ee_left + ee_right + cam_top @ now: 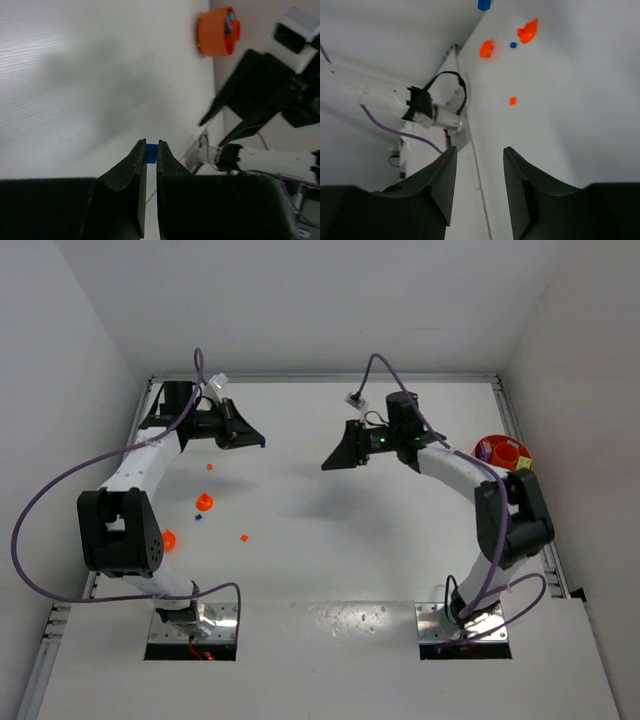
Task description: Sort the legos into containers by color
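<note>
Black fingertips of the left gripper (152, 148) pinch a tiny blue plastic brick (151, 153) between jaws that are almost closed, over the far left part of the white table (75, 75); the right gripper (479, 156) hangs mid-table with its jaws partly apart and nothing between them; on the table's left side lie a loose blue brick speck (198, 517) and two orange-red brick specks (244, 537) (209, 467), near two small round orange plastic cups (204, 502); a larger round orange bowl (497, 450) sits at the far right edge, well apart from them.
</note>
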You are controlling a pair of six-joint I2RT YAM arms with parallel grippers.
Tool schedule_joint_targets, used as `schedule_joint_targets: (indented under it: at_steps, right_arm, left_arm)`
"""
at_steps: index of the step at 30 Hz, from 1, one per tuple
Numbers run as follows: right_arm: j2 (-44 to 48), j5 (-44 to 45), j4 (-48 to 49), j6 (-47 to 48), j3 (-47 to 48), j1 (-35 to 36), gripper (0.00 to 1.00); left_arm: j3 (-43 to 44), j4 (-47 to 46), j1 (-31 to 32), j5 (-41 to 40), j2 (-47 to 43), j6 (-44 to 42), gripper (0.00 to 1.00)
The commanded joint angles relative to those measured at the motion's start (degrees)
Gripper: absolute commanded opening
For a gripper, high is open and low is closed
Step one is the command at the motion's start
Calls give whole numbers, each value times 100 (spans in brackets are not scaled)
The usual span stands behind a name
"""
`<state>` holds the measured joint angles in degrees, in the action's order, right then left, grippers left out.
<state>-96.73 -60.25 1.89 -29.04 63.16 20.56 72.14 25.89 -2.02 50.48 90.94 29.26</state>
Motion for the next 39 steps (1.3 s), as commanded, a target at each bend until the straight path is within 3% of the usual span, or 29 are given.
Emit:
schedule_joint_targets:
  at_steps: [1,5,8,14,32,39]
  right_arm:
    - [-530,-199,3567,-2937,-40,396,43]
    - [-1137,241,6288,-4766,-92,642,46]
    - [-1418,558,6938,-5507,-93,827,46]
    - [-1708,839,6738,-5762,285,1082,42]
    - [-2051,1006,6473,-5877,575,1249,45]
    - [-2105,1006,6420,-5877,628,1249,37]
  left_arm:
    - [-321,-970,158,1147,-242,1247,0]
    - [-630,-1753,229,1447,-471,2179,0]
    - [-807,-2104,229,1447,-603,2584,0]
    - [-938,-2290,229,1386,-603,3015,0]
    - [-1281,-2527,334,1334,-718,3341,0]
    - [-1386,-2589,439,1333,-770,3403,0]
